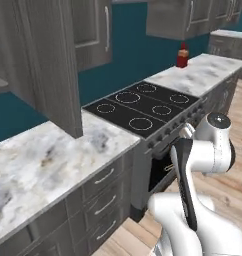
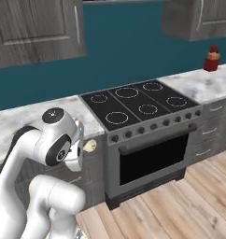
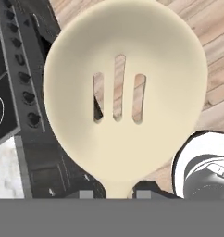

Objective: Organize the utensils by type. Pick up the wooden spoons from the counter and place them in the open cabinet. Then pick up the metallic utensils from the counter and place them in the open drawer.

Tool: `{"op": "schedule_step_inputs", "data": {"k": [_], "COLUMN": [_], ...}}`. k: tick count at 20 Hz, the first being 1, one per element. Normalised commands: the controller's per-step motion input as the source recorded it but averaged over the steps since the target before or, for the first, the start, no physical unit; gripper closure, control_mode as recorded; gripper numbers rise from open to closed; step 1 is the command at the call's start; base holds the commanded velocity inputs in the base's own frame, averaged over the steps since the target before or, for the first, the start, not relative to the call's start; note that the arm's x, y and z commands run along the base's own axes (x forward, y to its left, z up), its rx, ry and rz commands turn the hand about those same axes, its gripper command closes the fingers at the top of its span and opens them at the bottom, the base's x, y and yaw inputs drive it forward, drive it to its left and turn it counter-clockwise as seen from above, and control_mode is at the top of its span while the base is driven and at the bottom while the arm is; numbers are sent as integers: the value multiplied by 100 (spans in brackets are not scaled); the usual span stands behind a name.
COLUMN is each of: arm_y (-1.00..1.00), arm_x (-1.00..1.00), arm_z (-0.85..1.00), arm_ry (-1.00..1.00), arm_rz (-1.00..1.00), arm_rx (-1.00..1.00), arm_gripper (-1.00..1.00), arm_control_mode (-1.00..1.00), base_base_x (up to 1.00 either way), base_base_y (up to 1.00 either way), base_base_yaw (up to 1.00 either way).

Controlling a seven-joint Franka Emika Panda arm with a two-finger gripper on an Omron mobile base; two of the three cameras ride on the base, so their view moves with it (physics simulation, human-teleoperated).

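Carrying step: jaws closed on the neck of the cream-headed slotted wooden spoon [image 3: 125,97], held above the floor beside the stove [image 3: 21,92]; next, lift it into the open cabinet [image 1: 43,65].

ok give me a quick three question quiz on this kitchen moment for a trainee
1. True or false: the gripper is shut on the cream slotted spoon.
2. What lies past the spoon's three slots in the hand view: A) marble counter, B) wooden floor, C) drawer inside?
3. What red thing stands on the counter right of the stove?

Key: 1 true. 2 B. 3 a red bottle.
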Motion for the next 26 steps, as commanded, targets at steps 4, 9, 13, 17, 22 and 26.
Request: {"op": "schedule_step_inputs", "data": {"k": [4, 9, 13, 17, 22, 26], "arm_y": [0, 0, 0, 0, 0, 0], "arm_x": [0, 0, 0, 0, 0, 0], "arm_z": [0, 0, 0, 0, 0, 0], "arm_ry": [0, 0, 0, 0, 0, 0], "arm_rz": [0, 0, 0, 0, 0, 0], "arm_rx": [0, 0, 0, 0, 0, 0], "arm_gripper": [100, 100, 100, 100, 100, 100], "arm_control_mode": [100, 100, 100, 100, 100, 100], "base_base_x": [-35, -37, -33, -33, -32, -4], "base_base_y": [0, 7, 57, 85, 94, 84], "base_base_yaw": [75, 64, 40, 20, 3, 2]}}
